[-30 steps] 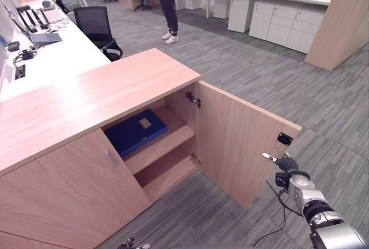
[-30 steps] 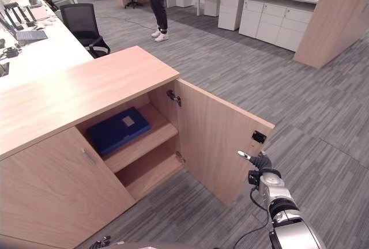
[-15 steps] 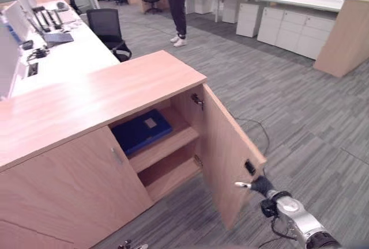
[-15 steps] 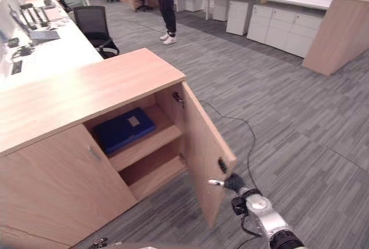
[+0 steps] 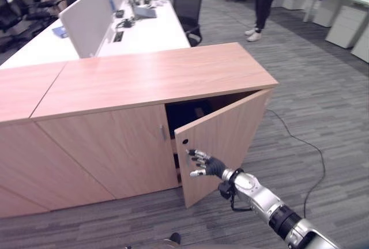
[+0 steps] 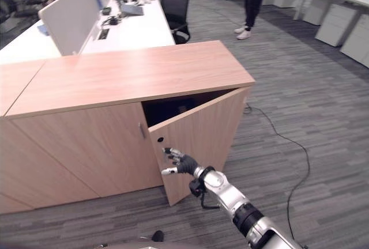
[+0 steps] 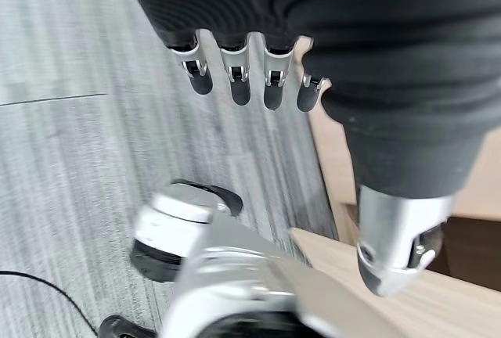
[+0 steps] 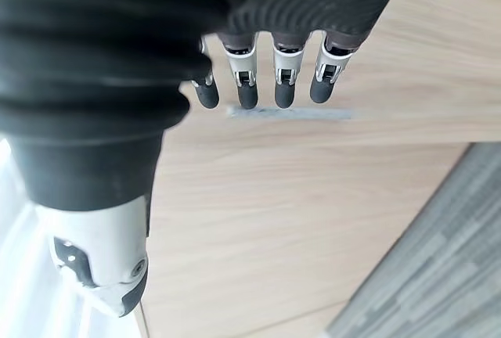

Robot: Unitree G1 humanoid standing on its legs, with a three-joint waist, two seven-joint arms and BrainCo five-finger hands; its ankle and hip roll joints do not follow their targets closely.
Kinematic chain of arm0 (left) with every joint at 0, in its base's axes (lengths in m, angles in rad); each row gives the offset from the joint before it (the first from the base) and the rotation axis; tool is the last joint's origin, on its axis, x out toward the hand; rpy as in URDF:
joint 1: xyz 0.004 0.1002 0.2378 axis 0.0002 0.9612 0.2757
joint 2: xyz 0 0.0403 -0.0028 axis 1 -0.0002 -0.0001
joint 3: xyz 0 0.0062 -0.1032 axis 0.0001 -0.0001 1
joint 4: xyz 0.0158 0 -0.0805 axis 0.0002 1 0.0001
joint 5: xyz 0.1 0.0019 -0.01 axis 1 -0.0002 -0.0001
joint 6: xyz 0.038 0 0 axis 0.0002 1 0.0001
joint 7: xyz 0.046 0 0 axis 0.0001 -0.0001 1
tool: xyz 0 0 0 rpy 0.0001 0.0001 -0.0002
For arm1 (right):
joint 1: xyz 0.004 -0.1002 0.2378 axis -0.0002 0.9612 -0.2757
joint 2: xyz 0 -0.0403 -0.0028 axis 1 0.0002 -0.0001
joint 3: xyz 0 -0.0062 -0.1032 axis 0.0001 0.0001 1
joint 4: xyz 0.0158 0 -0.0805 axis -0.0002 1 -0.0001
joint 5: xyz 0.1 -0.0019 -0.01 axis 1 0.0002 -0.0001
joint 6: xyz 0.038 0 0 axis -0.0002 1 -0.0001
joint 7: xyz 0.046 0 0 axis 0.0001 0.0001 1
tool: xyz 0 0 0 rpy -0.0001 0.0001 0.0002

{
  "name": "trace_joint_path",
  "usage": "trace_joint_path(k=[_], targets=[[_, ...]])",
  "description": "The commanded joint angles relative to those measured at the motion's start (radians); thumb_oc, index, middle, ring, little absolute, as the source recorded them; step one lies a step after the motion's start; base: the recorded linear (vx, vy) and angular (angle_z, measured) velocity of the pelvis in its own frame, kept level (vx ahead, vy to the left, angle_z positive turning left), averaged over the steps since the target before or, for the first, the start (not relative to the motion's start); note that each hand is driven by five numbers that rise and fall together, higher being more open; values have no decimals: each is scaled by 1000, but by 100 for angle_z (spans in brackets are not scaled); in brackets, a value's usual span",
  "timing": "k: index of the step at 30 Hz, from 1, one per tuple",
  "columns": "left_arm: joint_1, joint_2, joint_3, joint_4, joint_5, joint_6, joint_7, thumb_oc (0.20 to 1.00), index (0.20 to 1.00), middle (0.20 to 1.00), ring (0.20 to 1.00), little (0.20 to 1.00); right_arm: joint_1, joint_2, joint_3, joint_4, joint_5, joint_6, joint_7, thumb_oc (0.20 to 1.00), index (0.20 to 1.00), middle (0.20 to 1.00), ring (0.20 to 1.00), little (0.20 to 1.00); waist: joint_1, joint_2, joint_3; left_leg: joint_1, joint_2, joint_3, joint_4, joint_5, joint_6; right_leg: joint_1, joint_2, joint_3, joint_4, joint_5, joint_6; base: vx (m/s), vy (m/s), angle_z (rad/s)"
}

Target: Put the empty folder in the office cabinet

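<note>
The wooden office cabinet [image 5: 155,76] stands before me, its right door [image 5: 225,139] swung almost closed, leaving a narrow dark gap [image 5: 193,110] at the top. The door and the dark inside partly hide the folder. My right hand [image 5: 206,165] is open, its straight fingers [image 8: 246,88] resting against the door's outer face near its free edge. Over the grey carpet, close to a cabinet edge [image 7: 438,307], my left hand [image 7: 240,88] hangs open and holds nothing.
The cabinet's left door [image 5: 109,151] is closed. Behind the cabinet runs a white desk [image 5: 144,30] with a partition screen [image 5: 92,21] and a black office chair [image 5: 189,7]. A person [image 5: 262,1] stands far back on the carpet. Open carpet lies to the right.
The right door has swung from wide open to nearly closed with my right hand against it. The blue folder on the upper shelf is now partly hidden. The camera view has shifted.
</note>
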Motion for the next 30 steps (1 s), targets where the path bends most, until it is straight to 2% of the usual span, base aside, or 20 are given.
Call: trace_joint_path(k=[1, 2, 3, 4, 5, 6, 7, 8, 9, 10, 11, 12, 13, 15, 16, 17, 18, 22, 30], targets=[[-112, 80, -34, 11, -9, -33, 15, 1000, 1000, 1000, 1000, 1000, -144, 85, -88, 72, 97, -116, -72, 1000, 1000, 1000, 1000, 1000, 38, -83, 90, -121, -6, 96, 219, -58, -70, 32, -92, 62, 7, -77, 57, -153, 101, 45], [-129, 79, -52, -15, -19, -25, 9, 1000, 1000, 1000, 1000, 1000, -154, 30, -182, 120, 115, -120, -125, 1000, 1000, 1000, 1000, 1000, 12, -76, 101, -190, 57, 309, 283, 1, -53, 36, -88, 17, 7, -81, 63, -123, 102, 92], [-129, 79, -52, -15, -19, -25, 9, 1000, 1000, 1000, 1000, 1000, -154, 30, -182, 120, 115, -120, -125, 1000, 1000, 1000, 1000, 1000, 13, -76, 101, -190, 57, 309, 284, 0, -53, 35, -88, 18, 7, -80, 63, -87, 133, 154], [-120, 79, -52, -18, -25, -21, 1, 1000, 1000, 1000, 1000, 1000, -190, 23, -229, 178, 134, -120, -152, 1000, 1000, 1000, 1000, 1000, 21, -75, 92, -186, 70, 359, 270, -16, -42, 39, -89, 14, 7, -83, 66, 128, 134, 144], [-99, 87, -50, -7, -16, -18, -4, 1000, 1000, 1000, 1000, 1000, -203, 5, -315, 247, 132, -122, -186, 1000, 1000, 1000, 1000, 1000, 38, -79, 74, -152, 36, 332, 235, -58, -9, 55, -98, -5, 53, -88, 68, 154, 193, 82], [-105, 100, -53, 3, -11, -10, -13, 1000, 1000, 1000, 1000, 1000, -206, -18, -381, 279, 147, -125, -206, 1000, 1000, 1000, 1000, 1000, 42, -81, 72, -140, 22, 322, 219, -70, 13, 37, -129, -40, 156, -91, 75, 157, 140, 22], [-107, 101, -55, 4, -11, -10, -13, 1000, 1000, 1000, 1000, 1000, -206, -19, -383, 280, 147, -126, -205, 1000, 1000, 1000, 1000, 1000, 41, -84, 72, -142, 17, 321, 219, -70, 15, 33, -135, -42, 165, -96, 78, 85, 148, 60], [-106, 109, -56, 6, -5, -4, -20, 1000, 1000, 1000, 1000, 1000, -222, -45, -420, 312, 149, -121, -221, 1000, 1000, 1000, 1000, 1000, 27, -79, 73, -110, -2, 320, 195, -89, 42, -18, -183, -50, 292, -86, 91, 104, 230, 83], [-103, 130, -55, 5, 9, -8, -19, 1000, 1000, 1000, 1000, 1000, -281, -105, -482, 397, 156, -110, -231, 1000, 1000, 1000, 1000, 1000, -2, -59, 86, -64, -23, 312, 155, -103, 77, -123, -251, -3, 509, -5, 142, 100, 228, 76], [-105, 129, -55, 5, 9, -7, -19, 1000, 1000, 1000, 1000, 1000, -284, -106, -482, 399, 157, -111, -229, 1000, 1000, 1000, 1000, 1000, 1, -62, 86, -64, -27, 316, 153, -103, 79, -131, -257, 3, 519, -9, 143, 65, 160, 28], [-110, 144, -64, 5, 18, -9, -19, 1000, 1000, 1000, 1000, 1000, -293, -138, -519, 444, 180, -112, -240, 1000, 1000, 1000, 1000, 1000, -11, -52, 88, -51, -25, 300, 133, -97, 79, -170, -255, 51, 578, 13, 161, 107, 8, 52], [-112, 164, -67, -4, -4, -16, -18, 1000, 1000, 1000, 1000, 1000, -335, -193, -546, 523, 205, -107, -243, 1000, 1000, 1000, 1000, 1000, -19, -41, 91, -18, -33, 250, 83, -92, 73, -198, -234, 135, 572, -4, 162, 103, 9, 61], [-114, 163, -67, -4, -4, -16, -18, 1000, 1000, 1000, 1000, 1000, -337, -194, -545, 525, 205, -108, -242, 1000, 1000, 1000, 1000, 1000, -19, -37, 89, -21, -30, 249, 81, -88, 73, -198, -229, 133, 564, 4, 162, 145, -53, 73], [-127, 183, -60, -8, -41, -22, -16, 1000, 1000, 1000, 1000, 1000, -361, -241, -570, 577, 234, -103, -247, 1000, 1000, 1000, 1000, 1000, -25, -40, 93, -5, -37, 205, 59, -91, 54, -177, -222, 165, 439, -56, 147, 166, -169, 74], [-139, 200, -55, -7, -57, -25, -14, 1000, 1000, 1000, 1000, 1000, -396, -285, -564, 639, 236, -96, -245, 1000, 1000, 1000, 1000, 1000, -41, -45, 90, 6, -40, 174, 43, -95, 35, -184, -214, 196, 247, -21, 139, 163, -187, 77], [-139, 200, -55, -7, -57, -25, -14, 1000, 1000, 1000, 1000, 1000, -397, -286, -564, 640, 236, -96, -244, 1000, 1000, 1000, 1000, 1000, -42, -44, 91, 6, -40, 173, 42, -95, 34, -181, -213, 194, 244, -19, 139, 237, -219, 54], [-149, 205, -47, 11, -57, -29, -9, 1000, 1000, 1000, 1000, 1000, -404, -313, -578, 660, 229, -91, -253, 1000, 1000, 1000, 1000, 1000, -56, -57, 85, 27, -40, 146, 32, -105, 22, -187, -207, 263, 174, 7, 154, 126, -95, 33], [-143, 201, -27, 36, -53, -28, 0, 1000, 1000, 1000, 1000, 1000, -410, -333, -570, 687, 215, -78, -244, 1000, 1000, 1000, 1000, 1000, -51, -73, 54, 39, -34, 130, 25, -110, 7, -125, -201, 234, 97, 38, 154, 153, -129, 35], [-122, 149, -76, 29, -40, -22, -6, 1000, 1000, 1000, 1000, 1000, -454, -356, -546, 743, 204, -66, -242, 1000, 1000, 1000, 1000, 1000, -49, -59, 33, 47, 1, 91, 17, -95, -27, -43, -152, 180, 25, 21, 133, 75, -89, 16]])
